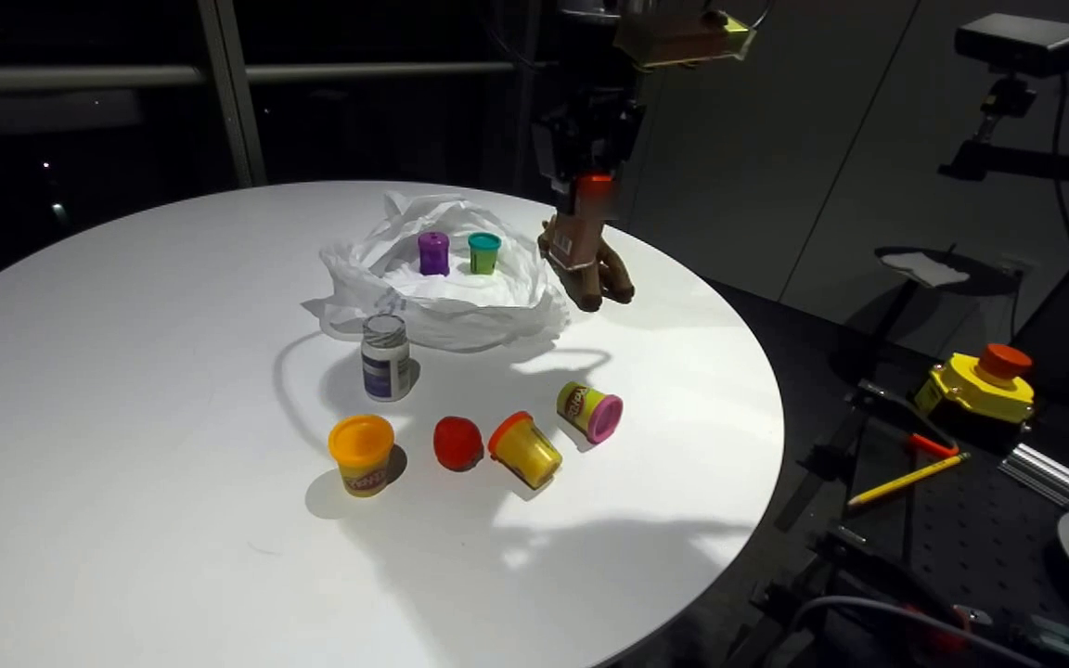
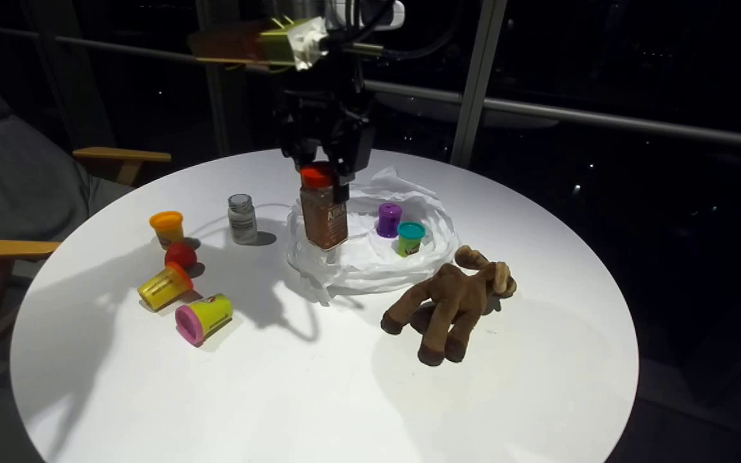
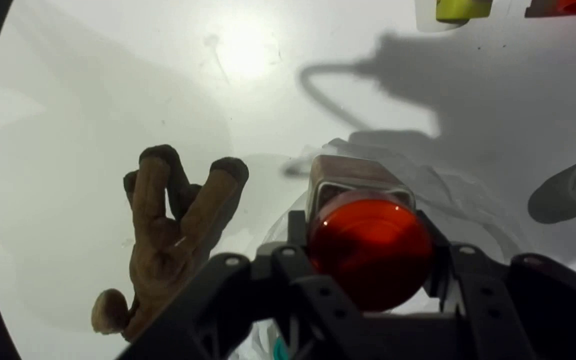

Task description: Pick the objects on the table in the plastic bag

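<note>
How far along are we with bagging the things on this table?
Done: the purple container and teal-lidded tub sit in the plastic bag. In hand: the gripper holds the red-lidded jar, not yet released. Left on the table: the labelled bottle, orange tub, round red item, red-lidded yellow tub, pink-lidded tub and brown plush toy.

In an exterior view, the plastic bag (image 1: 479, 325) lies on the table (image 1: 173, 520); inside, a canister (image 1: 434, 255) stands left of a tub (image 1: 483, 260). Before the bag: a bottle (image 1: 386, 371); then, left to right, an upright tub (image 1: 363, 456), a ball (image 1: 457, 443), two tubs (image 1: 527, 455) on their sides. Right of the bag: a toy animal (image 1: 615, 272). The jar (image 2: 324, 222), in the gripper (image 3: 363, 231), hangs apparently above the bag's edge.
</note>
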Controlling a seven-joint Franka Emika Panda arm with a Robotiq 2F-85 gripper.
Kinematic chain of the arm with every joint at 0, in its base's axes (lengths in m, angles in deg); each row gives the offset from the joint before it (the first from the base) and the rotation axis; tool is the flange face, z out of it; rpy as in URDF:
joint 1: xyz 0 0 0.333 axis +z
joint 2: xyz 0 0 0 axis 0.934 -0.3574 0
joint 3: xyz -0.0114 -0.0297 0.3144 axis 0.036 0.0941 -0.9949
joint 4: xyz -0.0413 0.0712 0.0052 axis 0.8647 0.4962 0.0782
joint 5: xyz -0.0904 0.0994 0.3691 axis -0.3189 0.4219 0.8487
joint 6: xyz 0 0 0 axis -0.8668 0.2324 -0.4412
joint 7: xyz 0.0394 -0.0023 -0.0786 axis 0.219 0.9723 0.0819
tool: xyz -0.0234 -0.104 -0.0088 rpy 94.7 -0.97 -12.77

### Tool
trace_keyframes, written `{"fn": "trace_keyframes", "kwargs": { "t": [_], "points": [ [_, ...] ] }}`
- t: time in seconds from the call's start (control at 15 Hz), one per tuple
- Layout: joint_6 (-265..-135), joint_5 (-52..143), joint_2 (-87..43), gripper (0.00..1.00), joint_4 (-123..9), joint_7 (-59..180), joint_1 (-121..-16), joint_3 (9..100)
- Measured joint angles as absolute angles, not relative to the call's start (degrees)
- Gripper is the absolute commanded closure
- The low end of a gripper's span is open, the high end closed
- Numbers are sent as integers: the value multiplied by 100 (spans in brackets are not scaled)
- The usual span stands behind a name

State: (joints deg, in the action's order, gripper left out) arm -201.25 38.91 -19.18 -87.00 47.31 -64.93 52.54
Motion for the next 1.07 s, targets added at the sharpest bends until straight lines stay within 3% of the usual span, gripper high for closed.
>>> {"fn": "trace_keyframes", "kwargs": {
  "t": [0.6,1.0,1.07],
  "points": [
    [-20415,4075,-4024,74,-6858,5044,-6546,5237],
    [-20413,4052,-4670,74,-6004,5084,-6572,5600],
    [-20402,4052,-4691,24,-5941,5126,-6590,5623]
  ]
}}
